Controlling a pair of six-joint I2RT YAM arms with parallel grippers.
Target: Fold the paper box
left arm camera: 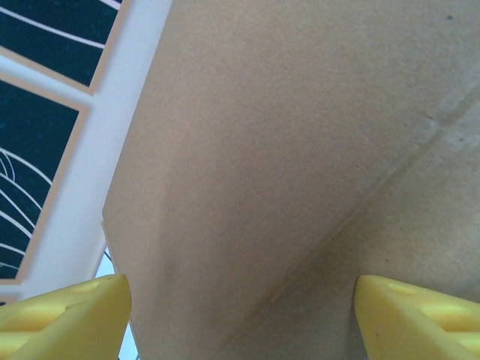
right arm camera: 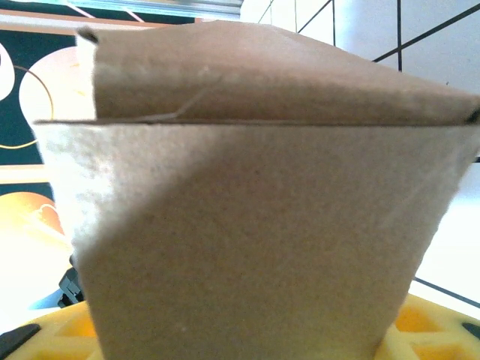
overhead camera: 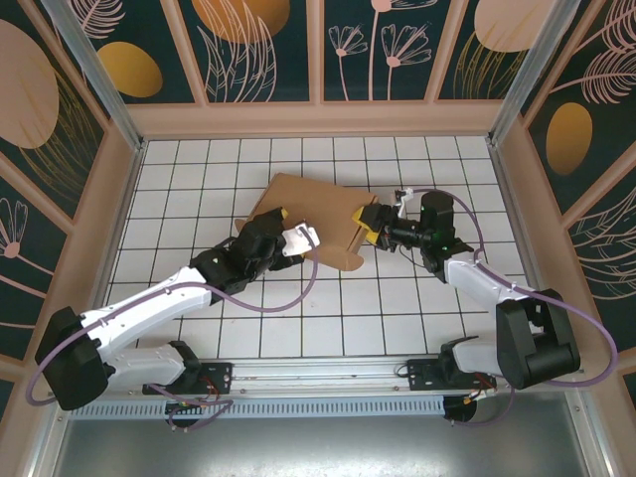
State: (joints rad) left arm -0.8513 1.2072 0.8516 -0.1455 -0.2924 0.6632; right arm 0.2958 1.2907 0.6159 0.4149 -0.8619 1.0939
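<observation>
The paper box [overhead camera: 313, 204] is held partly folded above the white tiled bench [overhead camera: 199, 169], about mid-bench and slightly towards the far side. Its near left corner is covered by the left arm's wrist, and its right edge is partly covered by the right claw [overhead camera: 366, 225].

The left claw [overhead camera: 275, 216] sits over the box's near edge. In the left wrist view its yellow fingers [left arm camera: 67, 309] stand wide apart at the two bottom corners. A creased brown panel spreads ahead of them and fills the space between them, not pinched. The fingertips are in full view.

In the right wrist view a cardboard flap rises straight in front of the lens and hides the gap between the yellow fingers [right arm camera: 424, 330]. A second layer folds over the flap's top. The flap's lower end drops between the fingers, but I cannot tell whether the right claw clamps it or only brackets it. From above, this claw is up against the box's right edge, beside a notched flap.
</observation>
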